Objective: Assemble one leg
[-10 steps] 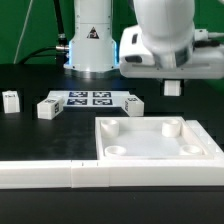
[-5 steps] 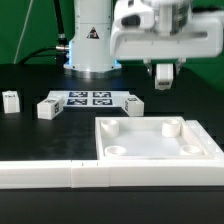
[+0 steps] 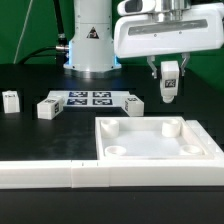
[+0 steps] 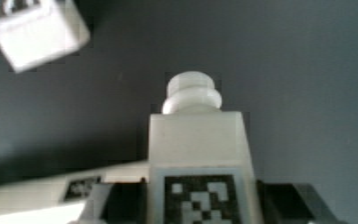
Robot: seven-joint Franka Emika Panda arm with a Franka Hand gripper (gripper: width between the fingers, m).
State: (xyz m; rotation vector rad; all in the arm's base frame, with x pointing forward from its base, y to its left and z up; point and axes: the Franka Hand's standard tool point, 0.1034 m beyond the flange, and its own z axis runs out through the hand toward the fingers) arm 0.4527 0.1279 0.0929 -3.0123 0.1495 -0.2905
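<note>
My gripper [image 3: 169,86] is shut on a leg [image 3: 170,80], a small white block with a black-and-white tag facing out. It hangs in the air above the black table behind the large white panel [image 3: 160,140], not touching it. In the wrist view the held leg [image 4: 199,145] fills the middle, with a rounded peg [image 4: 192,92] at its free end and my dark fingers [image 4: 133,200] on both sides. Three more legs lie on the black table: one [image 3: 10,101] at the far left, one [image 3: 47,108] beside it, and one [image 3: 133,105] near the panel.
The marker board [image 3: 88,98] lies behind the loose legs, in front of the arm's base [image 3: 90,45]. A long white bar [image 3: 50,175] runs along the front edge. In the wrist view another leg [image 4: 34,30] lies on the table beyond the held one.
The hand has turned and shifted slightly toward the exterior view's left, and risen a little. The held leg now shows its tag toward the exterior camera.
</note>
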